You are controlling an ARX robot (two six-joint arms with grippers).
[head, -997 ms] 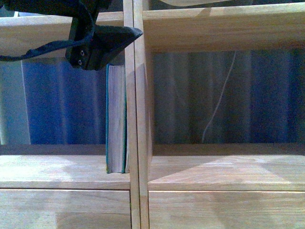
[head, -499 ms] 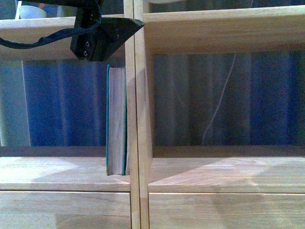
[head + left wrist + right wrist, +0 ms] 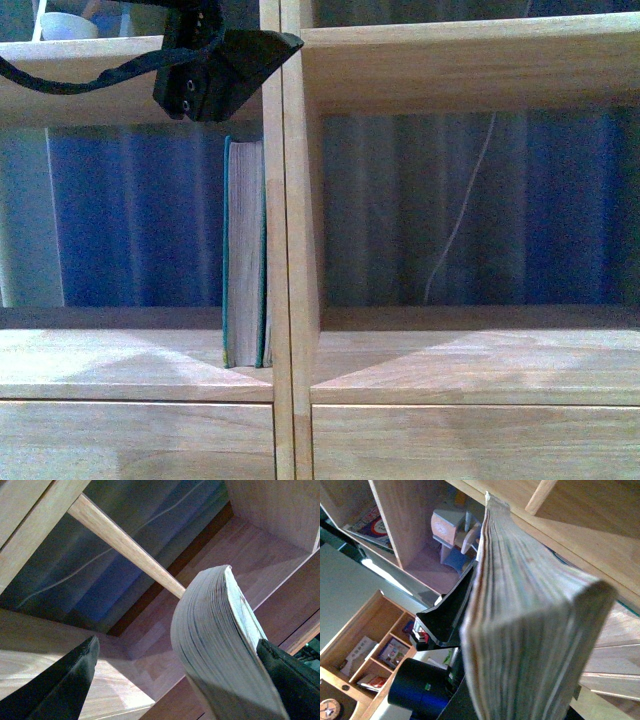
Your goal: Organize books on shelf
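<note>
Standing upright on the pale board of the shelf [image 3: 140,365], the teal book [image 3: 245,250] sits in the left compartment. Its cover rests against the double central upright [image 3: 283,250] and its page edges face out. The board is light jointed wood with a bright patch of light across it, and plain drawer fronts [image 3: 135,440] lie just below. The shelf has an open back (a blue pleated curtain [image 3: 130,220] and a thin white cord [image 3: 458,225] show through it). The left gripper [image 3: 177,645] hangs above the teal book with its jaws spread wide, gripping nothing; the page block shows between them, next to one finger. The right gripper [image 3: 480,595] is clamped on a second book [image 3: 530,620]: one black finger [image 3: 447,615] lies flat along its side, and the other is hidden. Beyond it, a wooden cabinet [image 3: 350,645] with compartments holds more books.
</note>
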